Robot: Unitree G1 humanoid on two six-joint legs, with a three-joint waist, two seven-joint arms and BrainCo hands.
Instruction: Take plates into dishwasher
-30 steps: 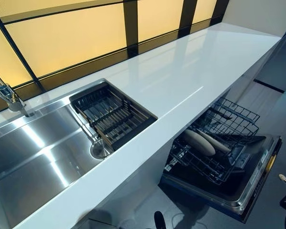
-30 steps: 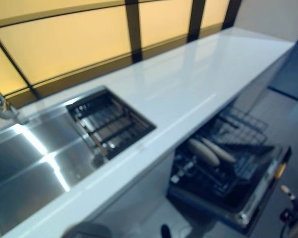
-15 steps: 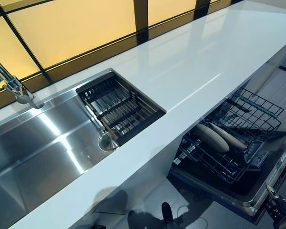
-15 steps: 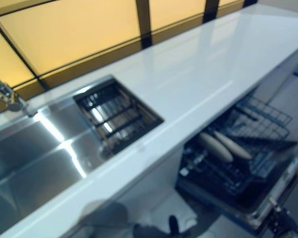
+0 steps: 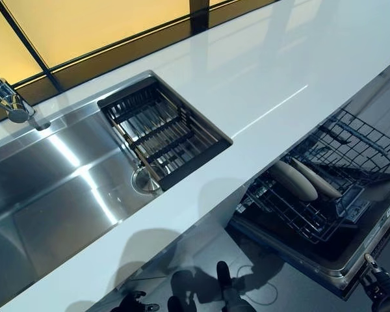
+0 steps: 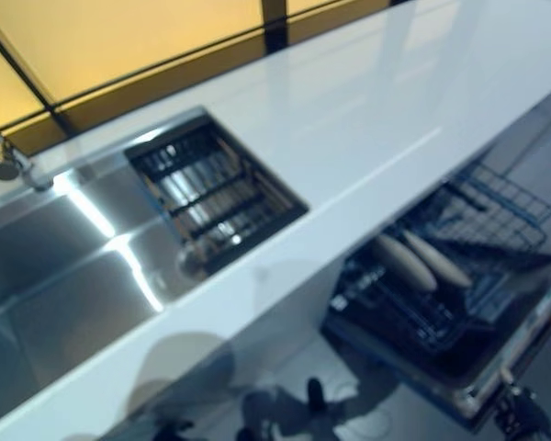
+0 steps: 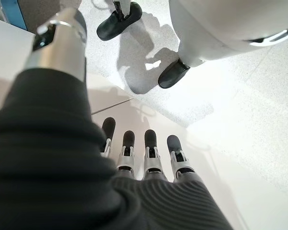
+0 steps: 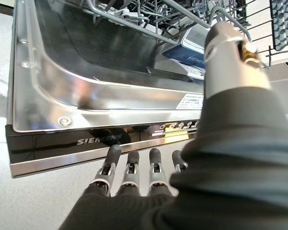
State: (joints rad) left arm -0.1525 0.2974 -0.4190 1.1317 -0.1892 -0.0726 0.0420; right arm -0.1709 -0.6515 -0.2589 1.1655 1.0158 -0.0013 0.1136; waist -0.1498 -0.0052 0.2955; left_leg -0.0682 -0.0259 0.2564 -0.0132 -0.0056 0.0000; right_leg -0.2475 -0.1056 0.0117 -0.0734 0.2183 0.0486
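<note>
Two pale plates (image 5: 294,181) stand on edge side by side in the dark wire rack (image 5: 341,146) of the open dishwasher, under the white counter (image 5: 279,78). The rack is pulled out over the lowered door (image 8: 86,96). My right hand (image 8: 153,167) hangs just outside the door's front edge, fingers straight and holding nothing. My left hand (image 7: 151,148) shows in the left wrist view and at the bottom edge of the eye views; it is open, empty and pointing down at the pale floor.
A steel sink (image 5: 52,195) is set into the counter at the left, with a faucet (image 5: 6,101) behind it and a dark drainer basket (image 5: 162,133) at its right end. Yellow window panes run along the back.
The camera has tilted down and shifted, so the whole picture has moved. The plates stay in the rack and the right arm stays low by the door.
</note>
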